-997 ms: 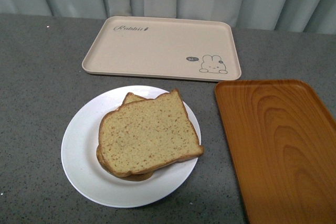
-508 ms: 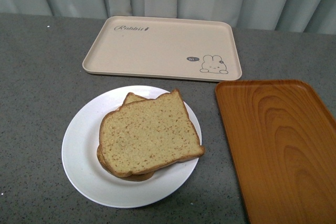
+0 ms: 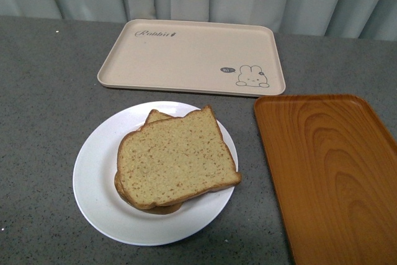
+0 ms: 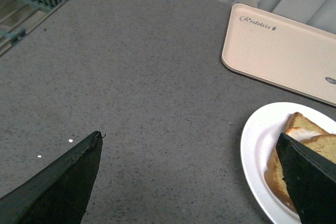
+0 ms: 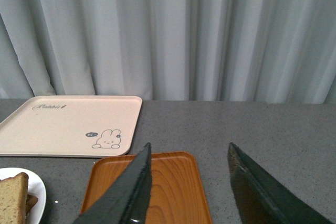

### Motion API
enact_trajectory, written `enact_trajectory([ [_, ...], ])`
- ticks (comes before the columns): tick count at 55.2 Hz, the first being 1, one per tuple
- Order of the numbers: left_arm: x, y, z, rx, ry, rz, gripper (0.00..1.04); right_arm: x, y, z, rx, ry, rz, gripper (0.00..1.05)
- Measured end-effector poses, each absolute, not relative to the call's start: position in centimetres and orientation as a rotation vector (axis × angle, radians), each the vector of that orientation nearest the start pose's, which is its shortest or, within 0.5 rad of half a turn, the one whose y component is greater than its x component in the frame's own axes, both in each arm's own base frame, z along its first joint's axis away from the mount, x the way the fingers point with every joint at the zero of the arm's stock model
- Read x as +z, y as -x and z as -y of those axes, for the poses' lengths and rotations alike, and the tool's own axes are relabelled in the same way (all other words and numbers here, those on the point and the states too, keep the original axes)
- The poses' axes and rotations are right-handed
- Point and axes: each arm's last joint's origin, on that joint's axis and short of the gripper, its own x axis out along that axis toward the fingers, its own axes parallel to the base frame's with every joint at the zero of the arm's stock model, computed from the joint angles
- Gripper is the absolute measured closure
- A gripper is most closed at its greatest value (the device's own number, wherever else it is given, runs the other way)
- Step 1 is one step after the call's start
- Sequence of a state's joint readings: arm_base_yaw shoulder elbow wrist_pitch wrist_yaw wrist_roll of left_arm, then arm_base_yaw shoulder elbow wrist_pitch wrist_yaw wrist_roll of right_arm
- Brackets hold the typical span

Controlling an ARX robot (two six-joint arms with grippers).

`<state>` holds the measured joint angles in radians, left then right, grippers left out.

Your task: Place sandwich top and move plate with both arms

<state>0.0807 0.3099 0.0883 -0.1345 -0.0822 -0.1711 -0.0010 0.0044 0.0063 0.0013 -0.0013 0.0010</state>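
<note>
Plainly, the left fingers are spread wide, the right ones are partly open and still opening, and both grip nothing. The left gripper hangs over the bare table just beside the plate, with one dark tip overlapping the plate in its wrist view. The right gripper hovers back from the orange tray, apart from the plate. The sandwich top lies flat on the lower slice, slightly skewed so a corner of that slice peeks out. Both sit on the plate, in front of the beige rabbit tray. So the topping looks done, and moving the plate is the step in hand. To do it well, the arms should come down at opposite rims and each catch the shallow lip. They should then close together and lift level and in step. The glossy plate could slip, and a tilt would slide the loose slice off.
</note>
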Motion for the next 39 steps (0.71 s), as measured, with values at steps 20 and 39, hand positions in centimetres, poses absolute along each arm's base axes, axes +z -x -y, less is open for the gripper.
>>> enact_trajectory([
  [20,13.4,-17.1,-1.9,-0.069,0.565,-0.548,0.06,16.5,-9.8,0.0,0.000,-0.002,0.004,0.09],
  [39,8.9,-22.2,-2.2,-0.026,0.805,-0.715,0.06,16.5,-9.8,0.0,0.000,-0.001,0.004,0.09],
])
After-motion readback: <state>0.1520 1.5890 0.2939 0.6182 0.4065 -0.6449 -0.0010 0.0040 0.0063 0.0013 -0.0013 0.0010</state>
